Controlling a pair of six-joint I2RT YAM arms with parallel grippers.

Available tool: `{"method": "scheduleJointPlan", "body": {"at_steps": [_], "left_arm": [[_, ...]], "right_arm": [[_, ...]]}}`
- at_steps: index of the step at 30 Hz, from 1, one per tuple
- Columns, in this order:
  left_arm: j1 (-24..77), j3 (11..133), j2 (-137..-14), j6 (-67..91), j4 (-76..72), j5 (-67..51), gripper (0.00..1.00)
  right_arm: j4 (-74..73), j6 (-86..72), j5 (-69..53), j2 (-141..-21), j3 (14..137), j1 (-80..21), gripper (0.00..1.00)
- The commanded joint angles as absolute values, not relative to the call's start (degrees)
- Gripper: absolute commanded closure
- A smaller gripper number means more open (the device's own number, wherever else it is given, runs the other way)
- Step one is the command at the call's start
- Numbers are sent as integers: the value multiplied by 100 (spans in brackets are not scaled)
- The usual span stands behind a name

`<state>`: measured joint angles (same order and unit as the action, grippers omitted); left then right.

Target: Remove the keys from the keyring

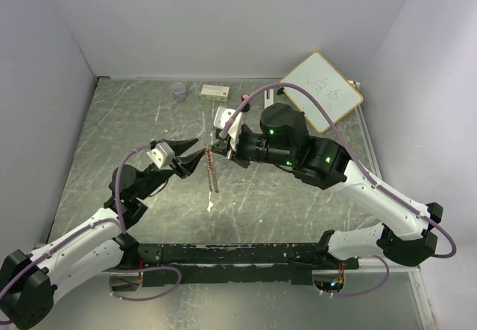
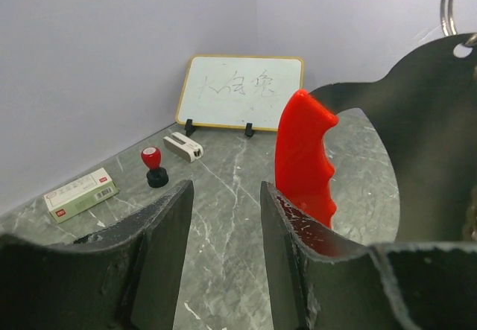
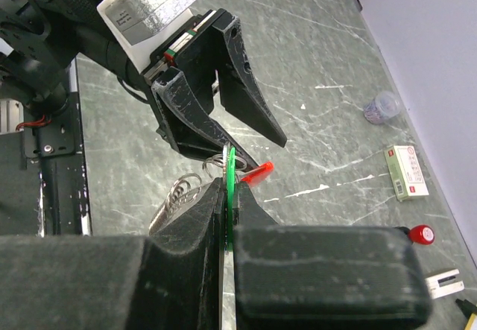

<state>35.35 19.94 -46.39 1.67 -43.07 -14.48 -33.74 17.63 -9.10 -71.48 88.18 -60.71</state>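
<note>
My right gripper is shut on the thin edge of a small green key and a metal ring pressed against it. The keyring, a grey ribbed coil, hangs down from that grip above the table. The red key sticks out beside it. My left gripper is open right in front of the right one. Nothing is between its fingers, and the red key lies just outside its right finger. A loop of the ring shows at the top right.
A whiteboard leans at the back right. A white box, a red-and-black knob and a clear cup stand along the back wall. Grey walls enclose the table.
</note>
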Motion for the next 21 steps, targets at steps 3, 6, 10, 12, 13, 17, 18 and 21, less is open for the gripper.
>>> {"method": "scheduleJointPlan", "body": {"at_steps": [3, 6, 10, 12, 13, 17, 18, 21], "left_arm": [[3551, 1972, -4544, 80, -4347, -1286, 48], [3551, 1971, -4548, 88, -4350, -1284, 48], [3551, 1976, -4541, 79, -4343, -1251, 48], [3550, 1972, -4535, 79, -4347, -1246, 48], [3551, 1969, -4525, 79, -4348, -1245, 48], [3545, 1971, -4498, 62, -4319, -1214, 47], [3548, 1976, -4493, 66, -4323, -1205, 48], [3549, 1989, -4442, 26, -4314, -1154, 48]], "right_arm": [[-3184, 1846, -959, -7141, 8975, -6073, 100], [-3190, 1853, -957, -7138, 8991, -6074, 100], [-3172, 1854, -958, -7137, 8992, -6078, 100], [-3144, 1862, -945, -7128, 8965, -6077, 100], [-3143, 1863, -941, -7127, 8950, -6073, 100], [-3152, 1862, -966, -7134, 8963, -6074, 100], [-3155, 1863, -967, -7137, 8967, -6075, 100], [-3177, 1840, -974, -7139, 8987, -6074, 100]]}}
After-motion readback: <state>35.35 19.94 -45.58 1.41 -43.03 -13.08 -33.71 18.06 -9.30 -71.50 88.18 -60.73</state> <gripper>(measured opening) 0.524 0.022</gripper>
